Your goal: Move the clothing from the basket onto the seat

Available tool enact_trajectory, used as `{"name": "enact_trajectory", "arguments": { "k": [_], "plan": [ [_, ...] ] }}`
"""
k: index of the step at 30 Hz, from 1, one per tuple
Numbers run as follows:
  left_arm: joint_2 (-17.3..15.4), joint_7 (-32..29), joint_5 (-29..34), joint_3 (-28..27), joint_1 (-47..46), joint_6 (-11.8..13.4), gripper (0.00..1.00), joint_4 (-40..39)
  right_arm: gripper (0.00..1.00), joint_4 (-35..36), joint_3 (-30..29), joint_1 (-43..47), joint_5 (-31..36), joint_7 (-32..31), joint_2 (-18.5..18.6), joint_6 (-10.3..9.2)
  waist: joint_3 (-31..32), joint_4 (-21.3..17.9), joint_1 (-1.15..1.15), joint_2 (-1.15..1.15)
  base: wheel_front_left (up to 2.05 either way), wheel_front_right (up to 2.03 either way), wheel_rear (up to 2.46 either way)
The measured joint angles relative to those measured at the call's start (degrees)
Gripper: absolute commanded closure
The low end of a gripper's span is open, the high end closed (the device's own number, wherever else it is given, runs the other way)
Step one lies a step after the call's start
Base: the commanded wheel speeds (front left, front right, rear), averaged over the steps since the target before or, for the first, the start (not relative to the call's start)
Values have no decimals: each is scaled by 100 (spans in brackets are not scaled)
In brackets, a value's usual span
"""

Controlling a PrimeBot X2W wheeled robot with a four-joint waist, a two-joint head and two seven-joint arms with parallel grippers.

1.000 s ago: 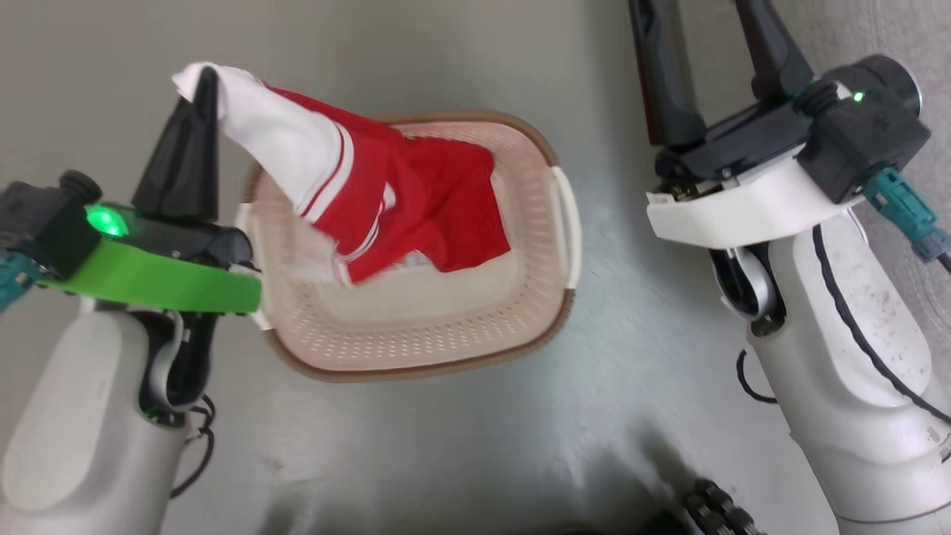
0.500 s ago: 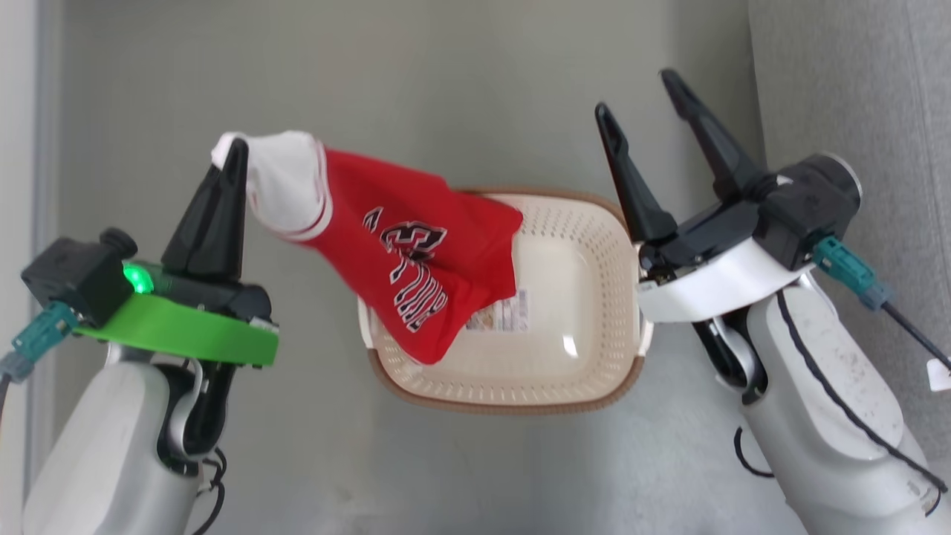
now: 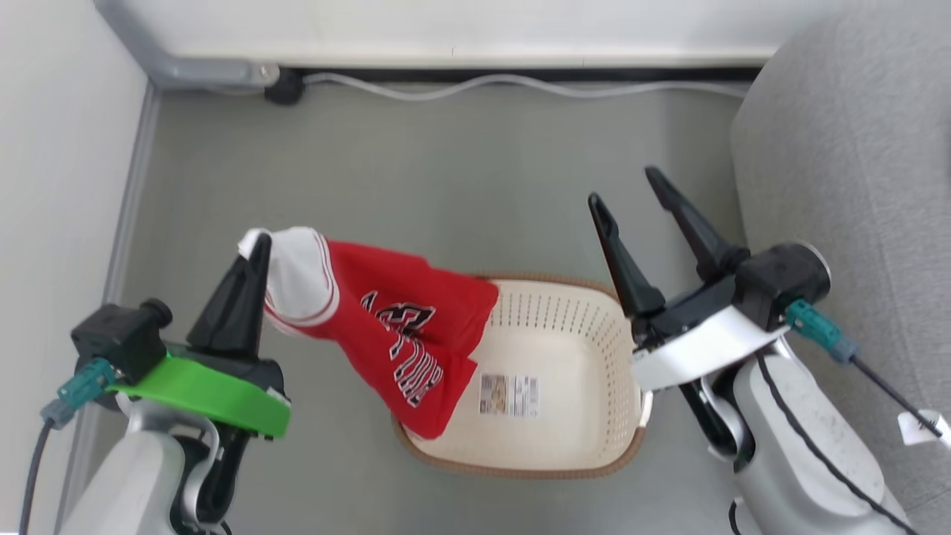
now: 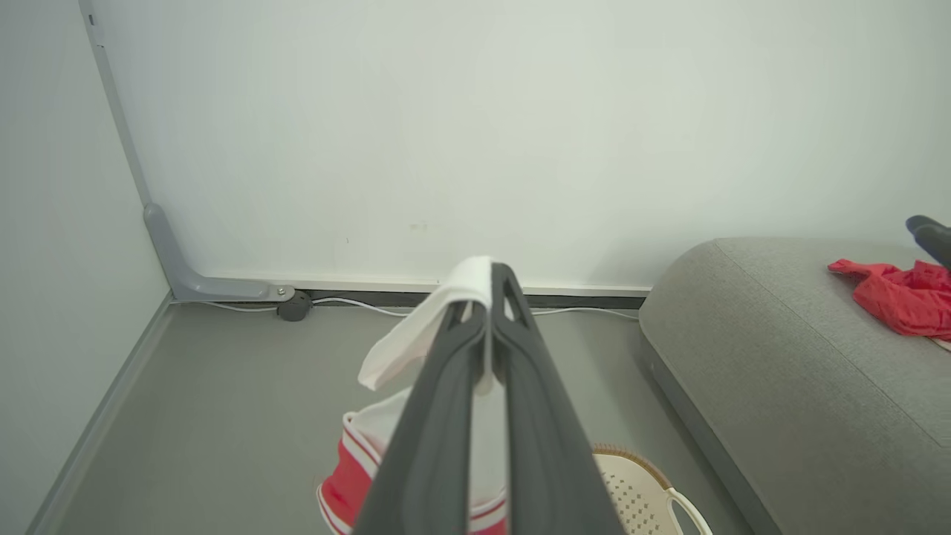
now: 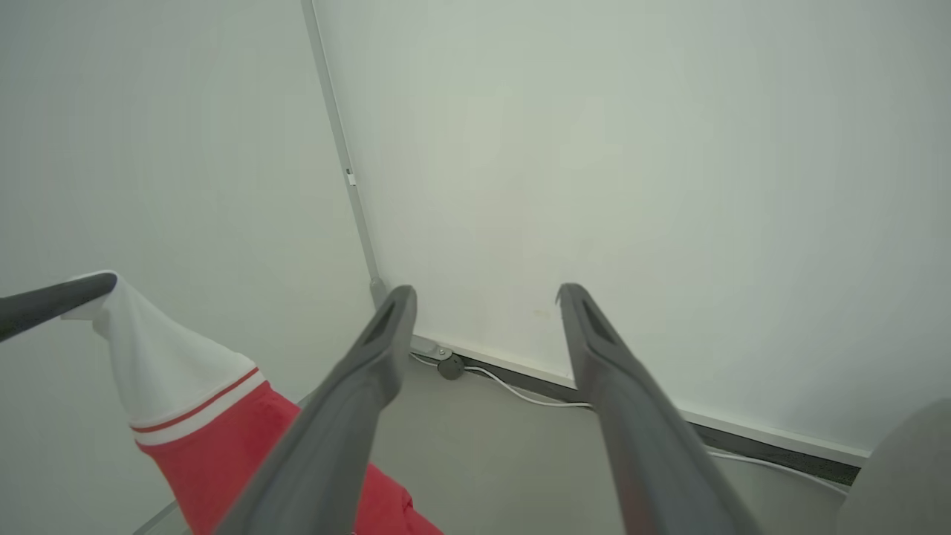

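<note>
Clothing pinched in my left jaws, right jaws released; I'd lift its hem clear of the basket below

Floor: plain grey, smooth, faint sheen.
Far wall: off-white, bare, evenly lit.
Left wall: same off-white, meeting the far wall at a corner.
Grey corner trim: down the corner, then a short way along the far wall's foot.
Dark skirting strip: foot of far wall.
Pale cable: loose on floor beside skirting, from a dark round fitting.
Seat: light grey fabric, rounded edge, right side.
</note>
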State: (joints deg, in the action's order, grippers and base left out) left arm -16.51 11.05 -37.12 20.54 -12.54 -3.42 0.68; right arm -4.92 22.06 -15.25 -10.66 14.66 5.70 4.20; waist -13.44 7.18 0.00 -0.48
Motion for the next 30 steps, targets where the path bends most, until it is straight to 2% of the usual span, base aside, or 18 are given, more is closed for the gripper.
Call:
{"name": "enact_trajectory", "arguments": {
  "k": [9, 16, 23, 30],
  "plan": [
    [-38, -321, -3, 204, 365, 124, 100, -160, 0, -204, 153, 625, -103, 0, -45, 85, 766, -105, 0, 0, 0, 0, 0],
    [-47, -626, -3, 407, 585, 192, 100, -544, 0, -390, 859, 959, -221, -1, -112, 233, 1327, -171, 0, 0, 0, 0, 0],
    [-45, -876, 1, 628, 582, 196, 100, -988, 0, -460, 1463, 1001, -227, -1, -170, 238, 1643, -169, 0, 0, 0, 0, 0],
    [-18, -1147, 10, 888, 560, 202, 100, -1410, 0, -664, 1960, 926, -263, -1, -197, 286, 1717, -3, 0, 0, 0, 0, 0]
  ]
}}
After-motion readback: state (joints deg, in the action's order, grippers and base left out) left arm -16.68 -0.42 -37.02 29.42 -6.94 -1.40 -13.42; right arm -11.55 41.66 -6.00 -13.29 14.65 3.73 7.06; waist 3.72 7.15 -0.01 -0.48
